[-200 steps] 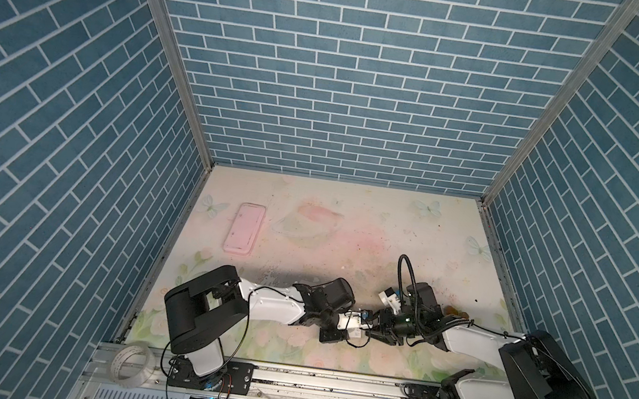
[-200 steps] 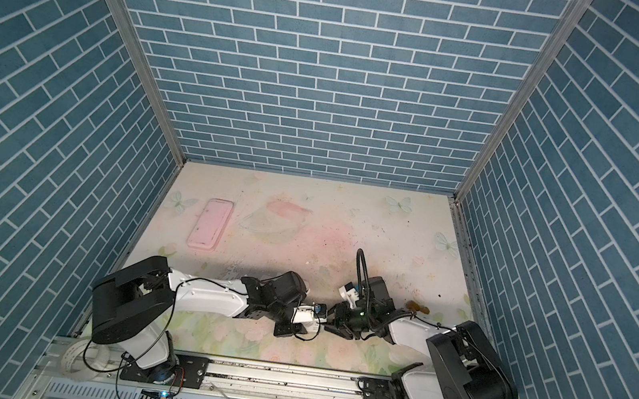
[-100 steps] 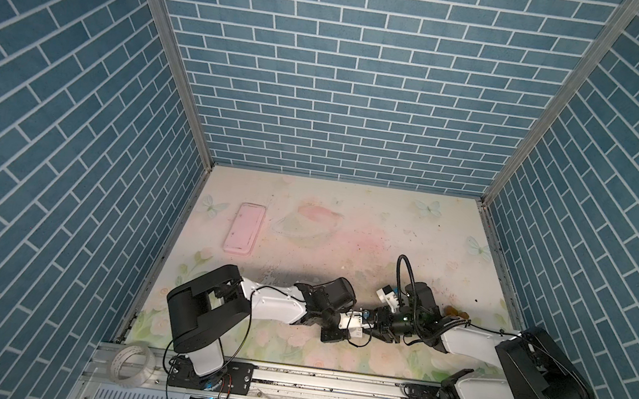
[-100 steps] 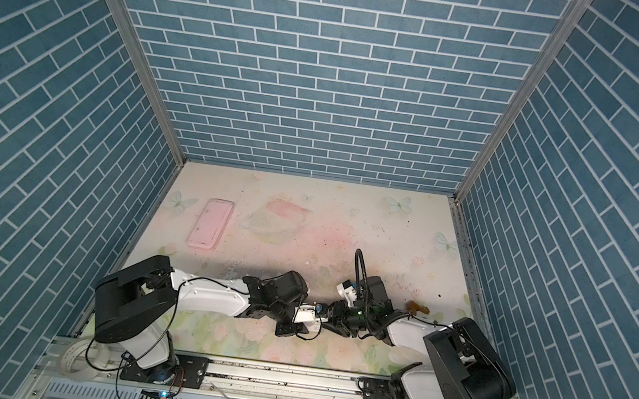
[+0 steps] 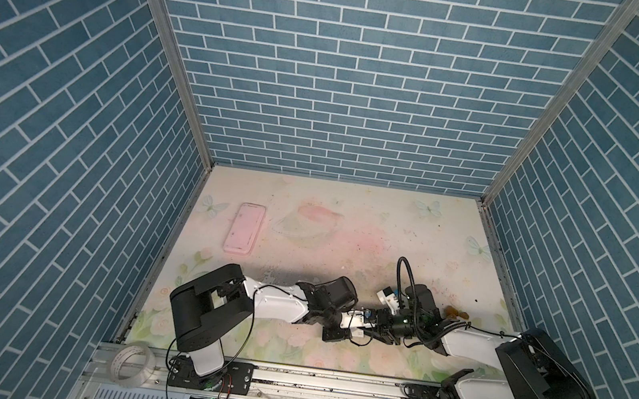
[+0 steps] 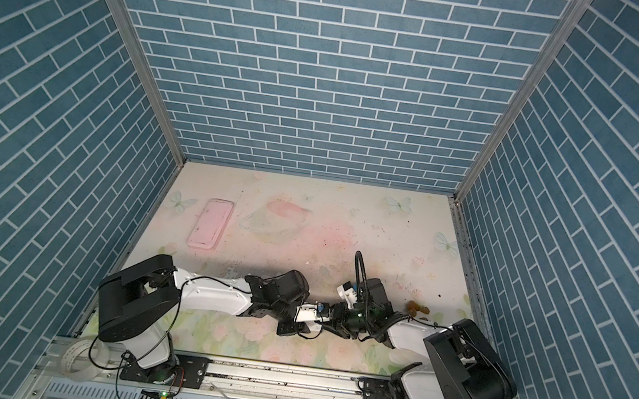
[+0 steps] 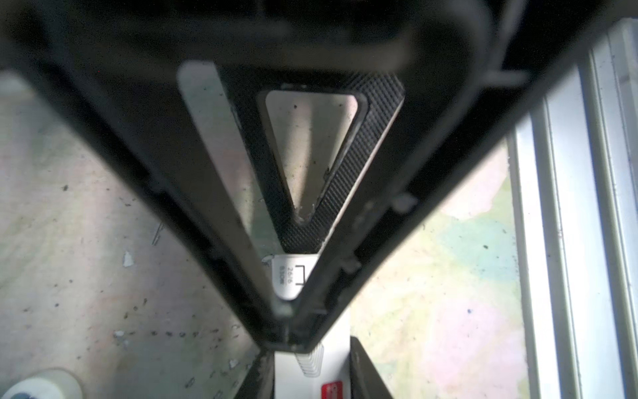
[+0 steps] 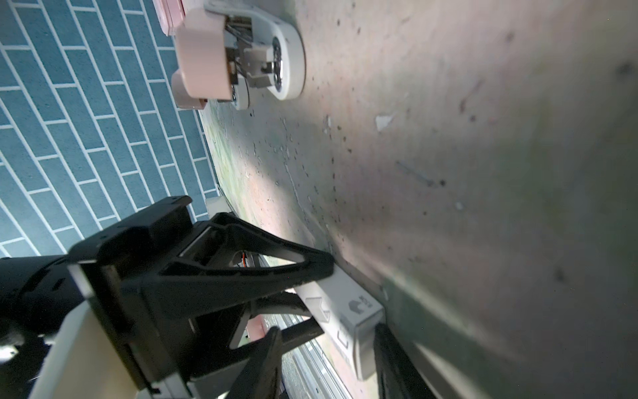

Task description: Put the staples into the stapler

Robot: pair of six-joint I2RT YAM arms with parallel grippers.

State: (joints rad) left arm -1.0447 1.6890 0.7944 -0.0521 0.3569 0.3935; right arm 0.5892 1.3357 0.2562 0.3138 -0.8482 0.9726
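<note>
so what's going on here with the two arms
Both arms meet low near the front of the table over a white staple box. The left gripper is pinched shut on one end of it and the right gripper is part open around the other end, so they seem to be working the box open. No staple strip is in view yet. The pink and white stapler lies on the table apart from them, untouched and apparently hinged open.

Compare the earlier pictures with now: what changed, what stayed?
No clear movement, a trace at most. Nothing taken or released: the left gripper keeps its jaws closed on the white staple box, and the right gripper's stay part open around its other end. The pink tray stays put.
</note>
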